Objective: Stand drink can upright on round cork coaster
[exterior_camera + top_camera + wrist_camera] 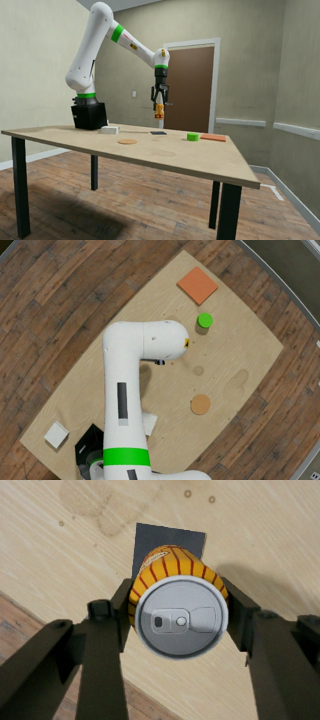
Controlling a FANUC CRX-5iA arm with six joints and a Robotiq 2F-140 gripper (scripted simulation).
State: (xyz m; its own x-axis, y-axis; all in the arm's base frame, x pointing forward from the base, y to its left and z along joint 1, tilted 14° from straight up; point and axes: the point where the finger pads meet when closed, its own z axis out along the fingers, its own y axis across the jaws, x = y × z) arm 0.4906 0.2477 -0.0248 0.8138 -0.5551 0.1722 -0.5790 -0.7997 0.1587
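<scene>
My gripper is shut on the drink can, an orange can with red stripes and a silver top. It holds the can upright in the air, well above the table. A dark square coaster lies on the table right below the can. The round cork coaster lies flat and bare on the table, apart from the can and nearer the front edge. In the overhead view my arm hides the can and the dark coaster.
A green cylinder and a flat orange square pad lie toward the table's far end. A white block lies near the black robot base. Another white block sits at a corner.
</scene>
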